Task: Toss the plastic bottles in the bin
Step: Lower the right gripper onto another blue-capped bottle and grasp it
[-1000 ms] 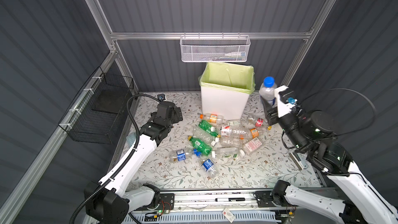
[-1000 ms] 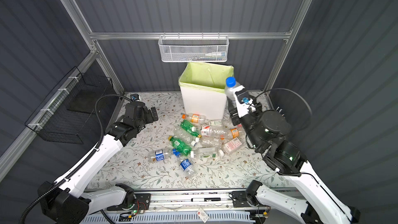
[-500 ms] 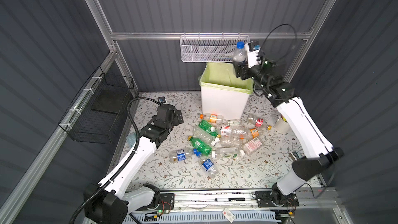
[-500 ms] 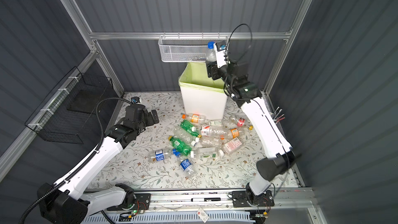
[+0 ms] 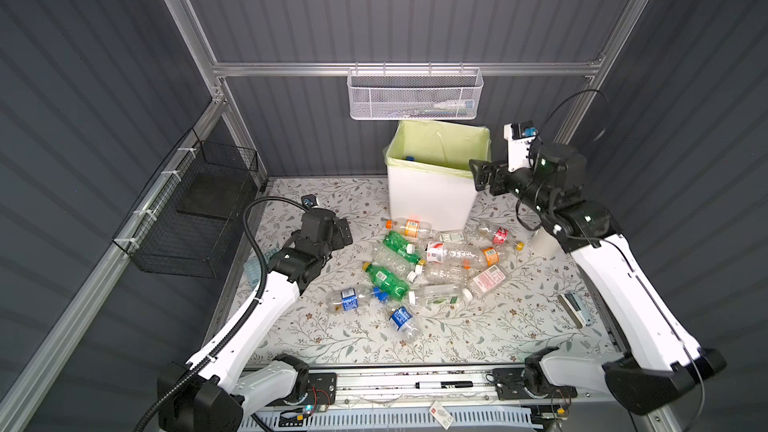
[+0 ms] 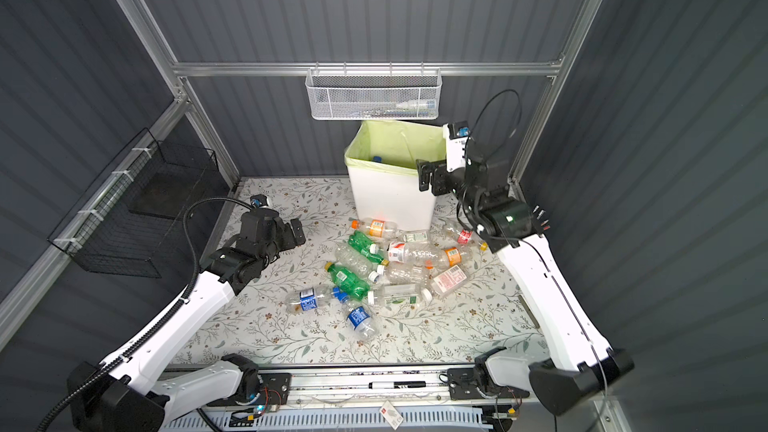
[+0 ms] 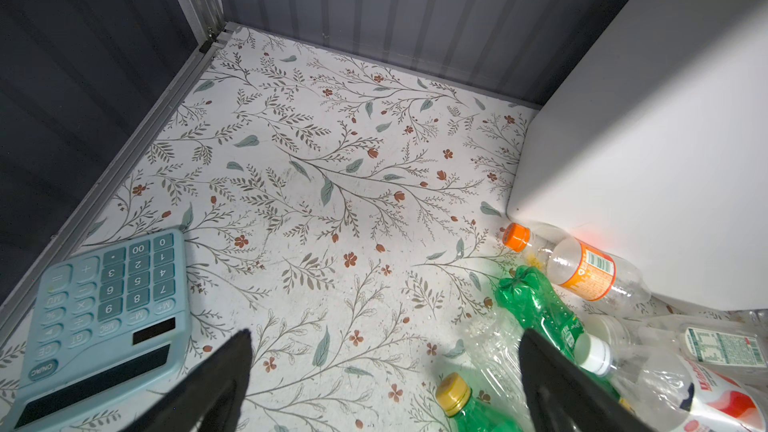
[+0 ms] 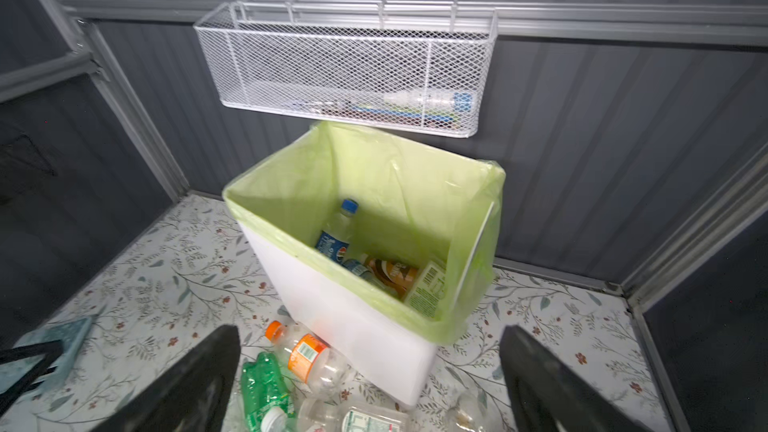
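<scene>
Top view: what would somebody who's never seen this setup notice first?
The jumble of plastic bottles lying in the middle of the floral table catches the eye first, clear ones mixed with two green. Right behind it stands the bin with its yellow-green bag, a few bottles already inside. The right gripper hangs open at the bin's rim.

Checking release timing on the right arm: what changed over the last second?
The right gripper lifted a clear blue-capped plastic bottle from beside the tall white plastic bin to above it, let go, and drew back to the bin's right side, jaws open. That bottle, likely, now leans inside. The open left gripper and the floor bottles stayed put.
</scene>
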Available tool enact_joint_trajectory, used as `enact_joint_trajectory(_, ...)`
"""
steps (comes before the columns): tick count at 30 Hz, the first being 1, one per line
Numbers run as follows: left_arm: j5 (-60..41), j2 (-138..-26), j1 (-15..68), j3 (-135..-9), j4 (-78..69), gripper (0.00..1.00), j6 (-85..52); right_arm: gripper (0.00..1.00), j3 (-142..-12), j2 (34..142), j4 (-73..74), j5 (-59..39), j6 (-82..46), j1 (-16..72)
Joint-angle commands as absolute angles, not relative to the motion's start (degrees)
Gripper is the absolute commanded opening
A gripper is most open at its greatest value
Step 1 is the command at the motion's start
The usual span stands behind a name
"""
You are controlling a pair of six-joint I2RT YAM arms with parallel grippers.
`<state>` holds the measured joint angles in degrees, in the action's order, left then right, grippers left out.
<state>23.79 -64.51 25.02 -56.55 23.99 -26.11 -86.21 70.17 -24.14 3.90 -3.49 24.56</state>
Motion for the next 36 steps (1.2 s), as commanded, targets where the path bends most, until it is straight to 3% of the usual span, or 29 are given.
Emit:
enact_joint_trajectory(1, 24.2, -64.8, 24.6, -56.2, 23.5, 1.0, -27.2, 0.99, -75.5, 68.0, -24.5, 6.8, -8.7, 31.5)
enact_joint_trajectory(9, 24.2, -64.3, 24.6, -55.9, 23.5, 1.0, -27.1, 0.99, -63.3, 69.5, -28.5, 11.7, -28.1, 51.7)
enact_joint_trajectory(17, 26.4, -62.0, 24.6, -54.6, 24.2, 1.0, -26.5, 0.99, -68.5, 85.8, -38.4, 10.3, -32.7, 65.1)
enact_joint_trajectory(30, 29.2, -57.6, 24.6, -52.4, 26.4, 1.0, -26.3, 0.95, -73.8, 100.7, -41.3, 8.2, -30.4, 67.9)
enact_joint_trajectory(36, 29.9, -56.6, 24.6, -52.4, 27.7, 1.0, -25.9, 0.86, -76.1, 105.5, -42.4, 5.8, -28.3, 67.8)
